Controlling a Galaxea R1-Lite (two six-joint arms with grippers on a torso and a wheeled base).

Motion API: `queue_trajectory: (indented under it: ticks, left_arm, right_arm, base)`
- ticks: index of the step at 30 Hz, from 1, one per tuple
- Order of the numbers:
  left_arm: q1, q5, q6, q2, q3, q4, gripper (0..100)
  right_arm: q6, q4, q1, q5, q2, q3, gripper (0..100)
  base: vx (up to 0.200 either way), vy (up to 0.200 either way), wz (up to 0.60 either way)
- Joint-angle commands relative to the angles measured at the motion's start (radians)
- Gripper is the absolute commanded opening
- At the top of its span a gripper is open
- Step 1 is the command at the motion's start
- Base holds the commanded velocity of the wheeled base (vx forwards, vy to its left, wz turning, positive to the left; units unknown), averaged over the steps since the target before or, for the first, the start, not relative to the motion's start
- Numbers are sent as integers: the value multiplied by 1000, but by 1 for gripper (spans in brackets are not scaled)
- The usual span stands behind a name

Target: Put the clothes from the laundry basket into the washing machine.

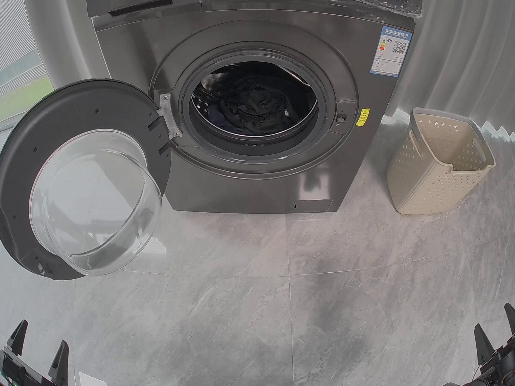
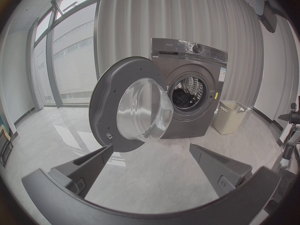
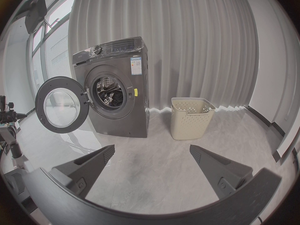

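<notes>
The grey washing machine (image 1: 252, 97) stands ahead with its round door (image 1: 80, 183) swung wide open to the left. Dark clothes (image 1: 252, 105) lie inside the drum; they also show as clothes (image 2: 182, 98) and clothes (image 3: 115, 98) in the wrist views. The beige laundry basket (image 1: 437, 162) stands on the floor right of the machine, and no clothes show inside it. My left gripper (image 1: 38, 347) hangs low at the near left, open and holding nothing. My right gripper (image 1: 496, 331) is low at the near right, open too, with nothing between its fingers.
Grey tiled floor (image 1: 289, 296) stretches between me and the machine. White curtains (image 3: 193, 41) hang behind the machine and basket. Large windows (image 2: 72, 53) are on the left wall. The open door juts out over the floor at the left.
</notes>
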Motion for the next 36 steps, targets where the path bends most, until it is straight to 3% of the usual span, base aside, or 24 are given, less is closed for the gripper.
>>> queue_trajectory:
  ticks: [1, 10, 18, 25, 30, 36]
  left_arm:
    - [2, 1, -7, -15, 18, 0, 100]
    - [0, 7, -24, -15, 18, -2, 100]
    - [0, 7, -28, -15, 18, 0, 100]
    - [0, 4, -15, -15, 18, 0, 100]
    - [0, 6, -25, -15, 18, -2, 100]
    - [0, 15, -28, -15, 18, -2, 100]
  right_arm:
    - [3, -1, 0, -1, -13, 18, 100]
    - [-6, 3, -2, -1, -13, 16, 100]
    - [-3, -1, 0, -1, -13, 16, 100]
    - [0, -1, 0, -1, -13, 18, 100]
    - [-2, -1, 0, -1, -13, 18, 100]
    - [1, -1, 0, -1, -13, 18, 100]
  base:
    - [0, 200, 0]
    - [0, 44, 0]
    - [0, 0, 450]
    - [0, 200, 0]
    - [0, 200, 0]
    - [0, 0, -300]
